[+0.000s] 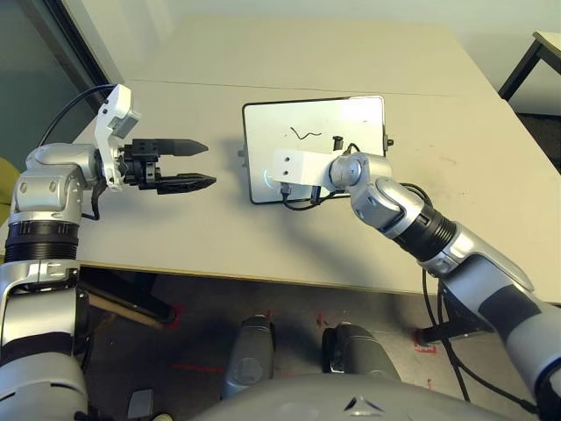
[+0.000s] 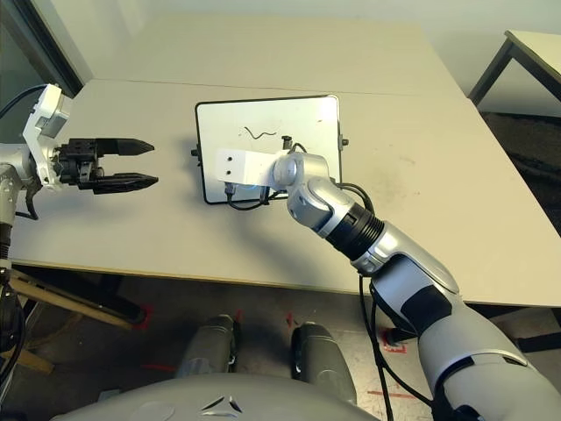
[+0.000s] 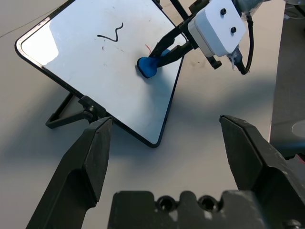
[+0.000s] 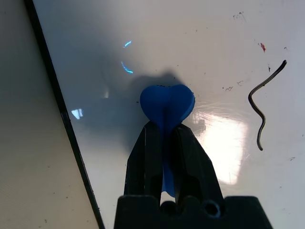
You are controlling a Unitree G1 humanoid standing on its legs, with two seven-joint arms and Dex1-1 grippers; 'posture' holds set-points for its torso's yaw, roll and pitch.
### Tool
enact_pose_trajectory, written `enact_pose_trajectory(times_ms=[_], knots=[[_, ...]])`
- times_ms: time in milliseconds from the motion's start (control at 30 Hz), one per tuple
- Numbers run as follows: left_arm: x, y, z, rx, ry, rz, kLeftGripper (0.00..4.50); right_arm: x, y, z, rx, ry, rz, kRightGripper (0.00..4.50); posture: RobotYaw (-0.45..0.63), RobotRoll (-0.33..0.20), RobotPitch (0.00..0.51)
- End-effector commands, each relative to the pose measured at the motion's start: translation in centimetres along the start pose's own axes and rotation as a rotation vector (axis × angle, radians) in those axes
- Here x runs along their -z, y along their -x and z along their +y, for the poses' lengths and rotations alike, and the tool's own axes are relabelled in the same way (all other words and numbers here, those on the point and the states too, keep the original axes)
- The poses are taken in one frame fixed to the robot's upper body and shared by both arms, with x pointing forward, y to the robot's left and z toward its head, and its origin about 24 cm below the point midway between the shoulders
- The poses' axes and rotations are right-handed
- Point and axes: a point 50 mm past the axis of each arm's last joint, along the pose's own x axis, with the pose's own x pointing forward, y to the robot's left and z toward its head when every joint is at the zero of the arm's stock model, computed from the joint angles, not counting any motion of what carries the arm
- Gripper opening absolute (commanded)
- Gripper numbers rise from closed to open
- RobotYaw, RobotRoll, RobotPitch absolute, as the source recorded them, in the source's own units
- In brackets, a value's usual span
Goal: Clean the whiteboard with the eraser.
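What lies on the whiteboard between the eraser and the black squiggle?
Bare white surface with a few faint specks, per the right wrist view, between the eraser and squiggle on the whiteboard.

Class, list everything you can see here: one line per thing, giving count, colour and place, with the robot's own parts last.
table: one, pale beige, under everything.
whiteboard: one, white with black frame, propped on a stand mid-table.
squiggle: one, black, on the whiteboard.
eraser: one, blue, pressed on the whiteboard, away from the squiggle.
second table: one, dark-legged, far right.
left end effector: one, black, open, above the table left of the whiteboard.
right end effector: one, black, shut on the eraser.
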Motion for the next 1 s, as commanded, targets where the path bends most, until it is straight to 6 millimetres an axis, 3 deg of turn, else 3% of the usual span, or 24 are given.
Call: enact_pose_trajectory(times_ms=[33, 333, 533, 733, 1000], knots=[[-0.2, 0.1, 0.1, -0.006, -0.007, 0.005, 4.5, 2.4, 0.1, -0.1, -0.001, -0.016, 0.083, 0.09, 0.3, 0.0, 0.035], [-0.3, -0.2, 0.3, 0.005, -0.01, 0.003, 4.5, 6.0, 1.1, -0.5, 0.005, -0.027, 0.184, 0.07, 0.28, 0.0, 0.039], [-0.3, -0.2, 0.3, 0.01, -0.01, 0.003, 4.5, 7.3, 1.5, -1.1, 0.022, -0.036, 0.217, 0.07, 0.28, 0.0, 0.041], [-0.3, -0.2, 0.3, 0.01, -0.01, 0.004, 4.5, 6.5, 1.3, -1.4, 0.029, -0.03, 0.196, 0.07, 0.29, 0.0, 0.041], [-0.3, -0.1, 0.2, 0.008, -0.01, 0.006, 4.5, 3.9, 0.4, -1.5, 0.022, 0.007, 0.126, 0.07, 0.3, 0.0, 0.045]])
